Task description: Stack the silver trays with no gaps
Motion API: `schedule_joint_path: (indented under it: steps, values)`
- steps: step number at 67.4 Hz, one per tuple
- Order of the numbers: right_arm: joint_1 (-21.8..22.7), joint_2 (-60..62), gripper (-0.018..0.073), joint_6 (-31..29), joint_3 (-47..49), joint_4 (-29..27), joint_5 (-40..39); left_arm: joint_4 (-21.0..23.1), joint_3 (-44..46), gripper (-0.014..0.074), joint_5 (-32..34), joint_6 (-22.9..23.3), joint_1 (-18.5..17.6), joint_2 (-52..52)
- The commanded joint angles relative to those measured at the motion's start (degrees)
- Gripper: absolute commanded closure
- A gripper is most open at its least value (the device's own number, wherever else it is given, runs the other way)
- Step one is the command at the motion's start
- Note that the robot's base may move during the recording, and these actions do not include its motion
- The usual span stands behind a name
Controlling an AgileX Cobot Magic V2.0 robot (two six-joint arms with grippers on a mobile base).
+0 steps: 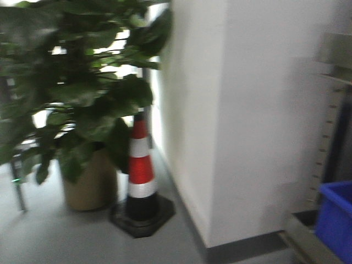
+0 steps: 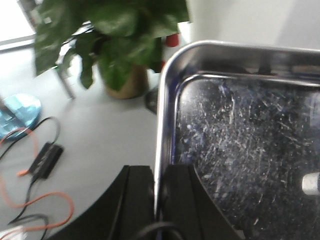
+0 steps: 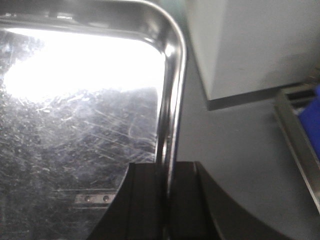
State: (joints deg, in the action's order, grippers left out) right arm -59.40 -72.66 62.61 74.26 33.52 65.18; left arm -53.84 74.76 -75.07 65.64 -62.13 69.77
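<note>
One silver tray (image 2: 240, 130) fills the right of the left wrist view, its scratched bottom facing the camera. My left gripper (image 2: 158, 175) is shut on its left rim, one finger on each side of the edge. In the right wrist view the same kind of silver tray (image 3: 80, 110) glares with reflected light, and my right gripper (image 3: 166, 172) is shut on its right rim. The tray is held above the floor. Neither the tray nor the grippers appear in the front view.
A white wall corner (image 1: 220, 121) stands ahead. Left of it are a striped traffic cone (image 1: 141, 176) and a potted plant (image 1: 82, 99). A blue bin (image 1: 335, 220) sits in a shelf at the right. Orange and black cables (image 2: 35, 170) lie on the floor.
</note>
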Motion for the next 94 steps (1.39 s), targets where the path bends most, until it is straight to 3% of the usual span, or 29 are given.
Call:
schedule_joint_path:
  steps: [1, 94]
  values:
    - [-0.6, 0.0, 0.0578, -0.5, 0.4, -0.8, -20.7, 0.5, 0.3, 0.0605, 5.1, 0.3, -1.0, 0.5]
    - [-0.6, 0.0, 0.0578, -0.5, 0.4, -0.8, -20.7, 0.5, 0.3, 0.0605, 5.1, 0.3, -1.0, 0.5]
